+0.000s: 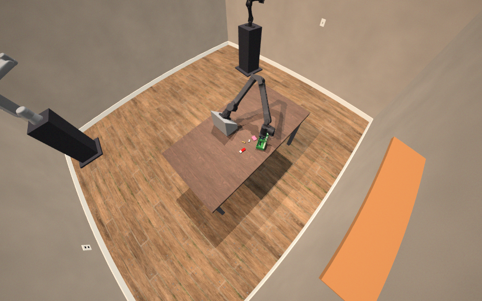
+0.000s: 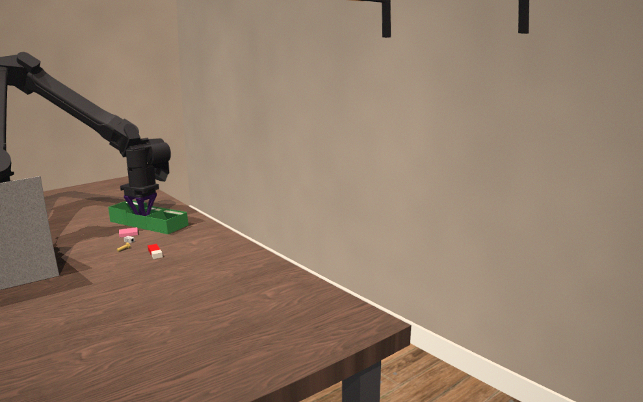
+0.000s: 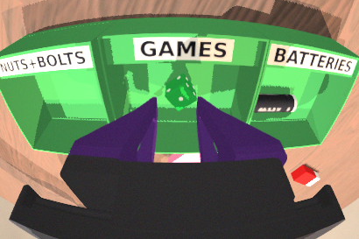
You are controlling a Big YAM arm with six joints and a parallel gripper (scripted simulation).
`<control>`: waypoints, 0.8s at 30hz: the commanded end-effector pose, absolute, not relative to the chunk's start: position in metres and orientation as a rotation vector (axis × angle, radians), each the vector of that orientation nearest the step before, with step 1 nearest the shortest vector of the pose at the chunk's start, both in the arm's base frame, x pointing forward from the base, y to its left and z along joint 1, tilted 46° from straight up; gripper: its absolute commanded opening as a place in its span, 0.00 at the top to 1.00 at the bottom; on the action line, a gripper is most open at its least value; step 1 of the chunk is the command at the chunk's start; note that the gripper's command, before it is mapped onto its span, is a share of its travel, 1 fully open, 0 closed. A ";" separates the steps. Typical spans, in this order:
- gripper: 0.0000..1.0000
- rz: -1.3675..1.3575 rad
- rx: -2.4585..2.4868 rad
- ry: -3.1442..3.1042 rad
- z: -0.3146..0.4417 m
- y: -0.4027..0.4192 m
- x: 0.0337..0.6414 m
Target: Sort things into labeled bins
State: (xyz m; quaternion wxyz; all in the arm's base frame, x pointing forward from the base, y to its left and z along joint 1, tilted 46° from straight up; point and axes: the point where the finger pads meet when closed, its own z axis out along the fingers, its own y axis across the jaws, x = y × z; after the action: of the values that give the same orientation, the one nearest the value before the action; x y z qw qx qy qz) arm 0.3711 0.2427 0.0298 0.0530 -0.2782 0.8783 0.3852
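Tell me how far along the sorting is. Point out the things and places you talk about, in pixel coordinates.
Done: a black cylindrical battery [image 3: 275,103] lies in the BATTERIES bin [image 1: 260,149] [image 2: 158,224] [image 3: 334,87]. In progress: a green die [image 3: 180,93] is in the GAMES bin [image 1: 258,143] [image 2: 136,222] [image 3: 115,47], the hand [image 1: 261,138] [image 2: 142,214] [image 3: 177,104] open around it. Left: a brass-coloured bolt [image 1: 243,141] [image 2: 123,247] and small white-and-black piece [image 1: 249,141] [image 2: 129,239] on the table. The pink block [image 1: 254,138] [image 2: 128,231] [image 3: 188,158] and red-and-white block [image 1: 242,150] [image 2: 153,249] [image 3: 304,175] probably stay.

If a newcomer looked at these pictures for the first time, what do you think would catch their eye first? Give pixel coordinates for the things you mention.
Probably the bright green bins [image 1: 260,148] [image 2: 156,227] [image 3: 184,28], joined in a row on the brown table [image 1: 212,164] [image 2: 203,309], with the dark arm [image 1: 265,101] [image 2: 71,99] reaching down over them. Next might come the green die [image 3: 180,94] at the GAMES bin, between the end effector's spread purple fingers. The large orange panel [image 1: 377,220] at the right of the top view also stands out.
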 end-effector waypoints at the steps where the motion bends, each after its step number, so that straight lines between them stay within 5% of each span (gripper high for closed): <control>1: 0.71 1.140 -0.829 2.615 0.053 0.232 0.395; 24: 0.71 1.138 -0.831 2.610 0.085 0.201 0.400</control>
State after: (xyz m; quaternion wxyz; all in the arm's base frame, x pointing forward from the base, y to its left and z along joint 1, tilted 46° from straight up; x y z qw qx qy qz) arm 0.3760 0.2194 0.0557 0.0519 -0.2764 0.8796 0.3837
